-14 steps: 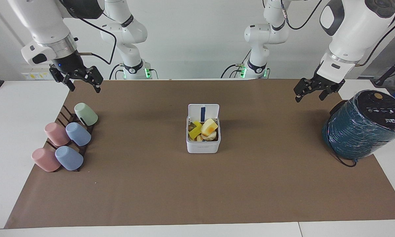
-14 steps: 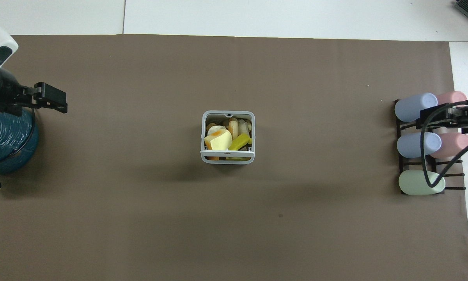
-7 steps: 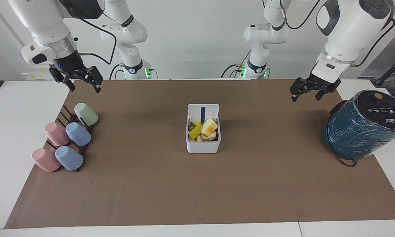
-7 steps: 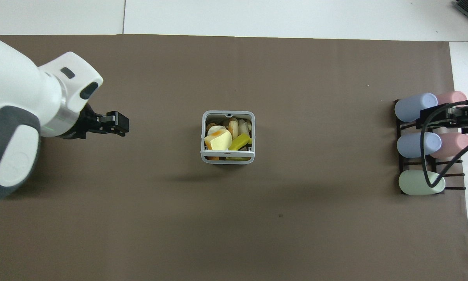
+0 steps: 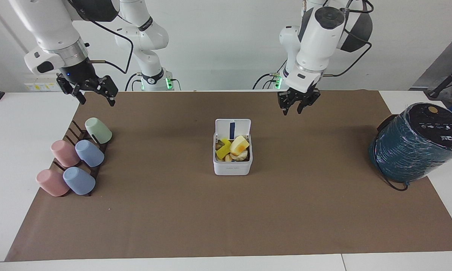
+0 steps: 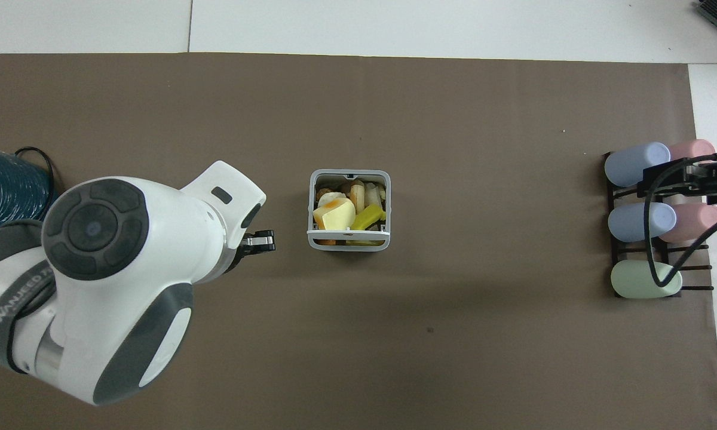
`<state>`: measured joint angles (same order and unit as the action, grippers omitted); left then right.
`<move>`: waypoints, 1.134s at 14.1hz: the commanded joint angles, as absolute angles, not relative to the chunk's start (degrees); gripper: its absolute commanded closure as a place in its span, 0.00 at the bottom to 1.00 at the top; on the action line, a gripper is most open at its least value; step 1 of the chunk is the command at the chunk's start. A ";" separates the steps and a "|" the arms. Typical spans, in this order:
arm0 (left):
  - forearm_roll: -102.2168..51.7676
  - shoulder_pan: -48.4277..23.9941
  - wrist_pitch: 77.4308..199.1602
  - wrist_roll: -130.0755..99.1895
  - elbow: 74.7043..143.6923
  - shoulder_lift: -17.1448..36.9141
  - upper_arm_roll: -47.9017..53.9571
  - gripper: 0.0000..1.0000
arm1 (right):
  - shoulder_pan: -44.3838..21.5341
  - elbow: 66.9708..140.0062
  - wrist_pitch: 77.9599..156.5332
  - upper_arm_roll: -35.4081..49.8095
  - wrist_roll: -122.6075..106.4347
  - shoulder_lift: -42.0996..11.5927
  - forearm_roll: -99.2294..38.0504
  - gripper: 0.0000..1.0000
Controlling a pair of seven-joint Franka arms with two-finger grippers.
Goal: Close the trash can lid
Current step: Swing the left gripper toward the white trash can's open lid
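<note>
The trash can [image 5: 232, 168] is a small white box in the middle of the brown mat, filled with yellow and orange scraps; it also shows in the overhead view [image 6: 312, 206]. Its lid [image 5: 240, 127] stands upright and open on the edge nearer to the robots, with the blue strip showing inside. In the overhead view the lid [image 6: 349, 241] is seen edge-on. My left gripper [image 5: 297, 108] is nearly closed and empty in the air over the mat, beside the can toward the left arm's end; its tip also shows in the overhead view [image 6: 264, 242]. My right gripper [image 5: 95, 95] waits open over the mat's edge by the cup rack.
A large dark teal wrapped cylinder [image 5: 414, 145] stands at the left arm's end of the table. A dark rack with several pastel cups [image 5: 75, 158] lies at the right arm's end. The brown mat [image 5: 226, 218] covers most of the table.
My left arm has swung from beside the teal cylinder toward the trash can, and its gripper now hangs close to the can. The right arm, can and lid have not moved.
</note>
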<state>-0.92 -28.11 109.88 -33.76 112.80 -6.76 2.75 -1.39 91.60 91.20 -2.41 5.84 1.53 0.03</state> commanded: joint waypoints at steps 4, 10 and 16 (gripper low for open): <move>-2.81 -36.90 118.20 -42.87 118.56 -8.35 1.85 1.00 | -1.49 92.81 91.05 -2.46 5.89 2.72 0.35 0.00; -2.99 -40.95 127.51 -48.95 118.92 -4.49 1.85 1.00 | -1.58 92.81 91.05 -2.46 5.89 2.72 0.35 0.00; -2.99 -40.08 138.42 -51.86 118.30 -0.53 1.76 1.00 | -1.58 92.81 91.05 -2.46 5.89 2.72 0.26 0.00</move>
<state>-2.26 -40.04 135.95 -51.34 118.12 -0.89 2.40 -1.40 91.60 91.20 -2.41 5.84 1.53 0.03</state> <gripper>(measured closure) 0.991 0.000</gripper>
